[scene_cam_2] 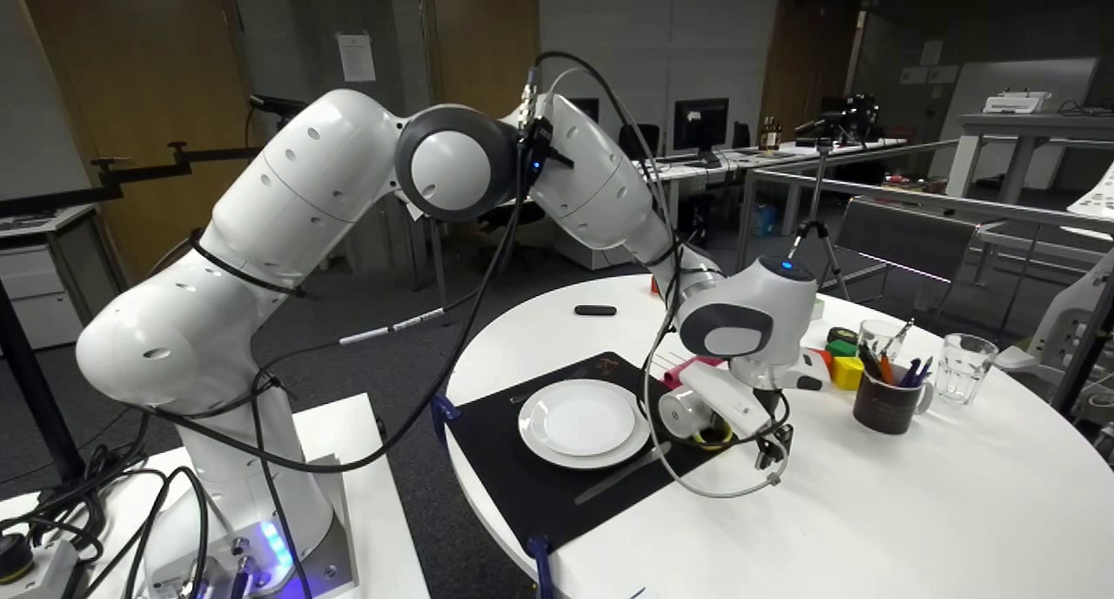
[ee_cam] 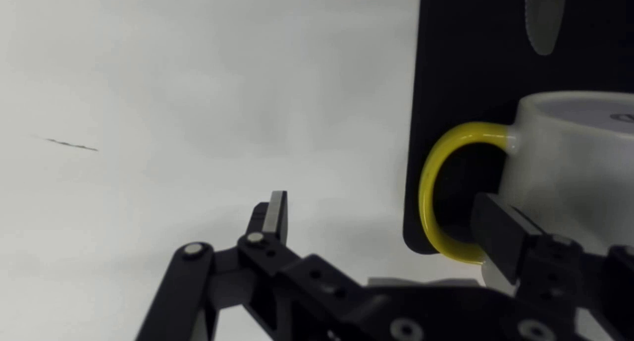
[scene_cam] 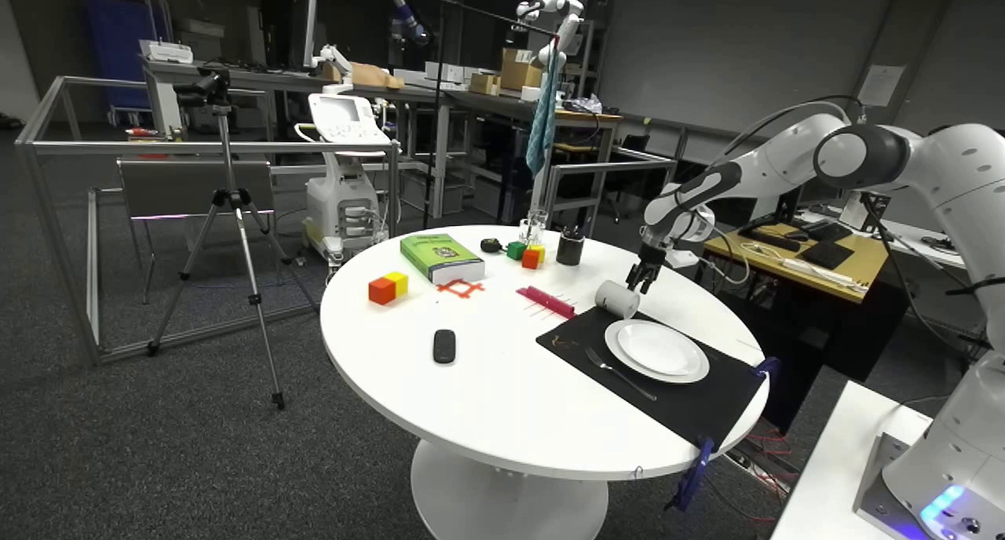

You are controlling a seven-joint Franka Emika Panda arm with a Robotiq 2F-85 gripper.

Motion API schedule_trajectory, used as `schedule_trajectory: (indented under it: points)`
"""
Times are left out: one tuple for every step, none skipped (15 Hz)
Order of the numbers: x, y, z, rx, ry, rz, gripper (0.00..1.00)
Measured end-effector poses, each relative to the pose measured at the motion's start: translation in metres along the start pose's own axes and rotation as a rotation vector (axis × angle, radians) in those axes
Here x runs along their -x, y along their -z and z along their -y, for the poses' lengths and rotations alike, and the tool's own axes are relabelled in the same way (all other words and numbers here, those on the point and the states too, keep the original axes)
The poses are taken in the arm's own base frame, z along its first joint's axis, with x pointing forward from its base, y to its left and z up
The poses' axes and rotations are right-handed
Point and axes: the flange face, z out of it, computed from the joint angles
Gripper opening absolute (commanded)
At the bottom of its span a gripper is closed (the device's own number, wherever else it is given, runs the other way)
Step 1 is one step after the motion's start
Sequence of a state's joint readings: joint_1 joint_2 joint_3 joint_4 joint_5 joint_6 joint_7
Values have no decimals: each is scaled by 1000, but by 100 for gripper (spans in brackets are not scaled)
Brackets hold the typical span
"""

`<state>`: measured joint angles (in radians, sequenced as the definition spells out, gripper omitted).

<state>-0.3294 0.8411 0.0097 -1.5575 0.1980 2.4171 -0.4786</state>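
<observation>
A white robot arm bends over a round white worktop, its gripper hanging low beside a white mug that lies on its side at a corner of a black placemat. The gripper's jaws are spread wide, and in the wrist view the mug's yellow handle shows between the 2 fingertips, with dark mat visible through its loop. There, 1 finger overlaps the spot where handle meets mug (whether they touch, the angle does not tell).

On the mat, 2 white plates sit stacked, the smaller on the larger. A fork lies along 1 side of them; a knife rests on the opposite side, its rounded tip near the mug. Along the worktop's rim, 2 blue clamps sit at the mat's outer corners. A pink bar lies just beside the mat.

Farther across the worktop, in an exterior view, are a thick green book, a red block beside a yellow block, and a slim black device. More colored blocks cluster near a dark cup of pens and 2 clear glasses. Beyond, a tripod stands on gray carpet.
</observation>
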Motion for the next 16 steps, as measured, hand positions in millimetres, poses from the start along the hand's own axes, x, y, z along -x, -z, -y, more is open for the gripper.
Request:
schedule_trajectory:
  points:
    - [1, -2, 0, 0, 0, 3, 100]
    - [1, -5, 0, 0, 1, 7, 100]
    - [2, -7, -1, 0, 3, 10, 100]
    - [2, -9, -1, 1, 4, 12, 100]
    - [2, -10, -1, 1, 5, 14, 100]
    - [2, -11, -1, 2, 6, 15, 100]
    - [2, -11, -1, 3, 7, 16, 100]
    - [2, -11, 0, 2, 8, 16, 100]
    - [2, -11, 0, 2, 9, 15, 100]
    - [1, -11, 1, 0, 10, 15, 100]
    - [1, -11, 3, -3, 12, 15, 100]
    - [0, -12, 4, -8, 14, 18, 100]
    - [0, -12, 5, -14, 16, 22, 100]
    - [0, -12, 5, -21, 19, 25, 100]
    - [0, -13, 5, -28, 22, 29, 100]
    - [0, -13, 4, -34, 25, 35, 100]
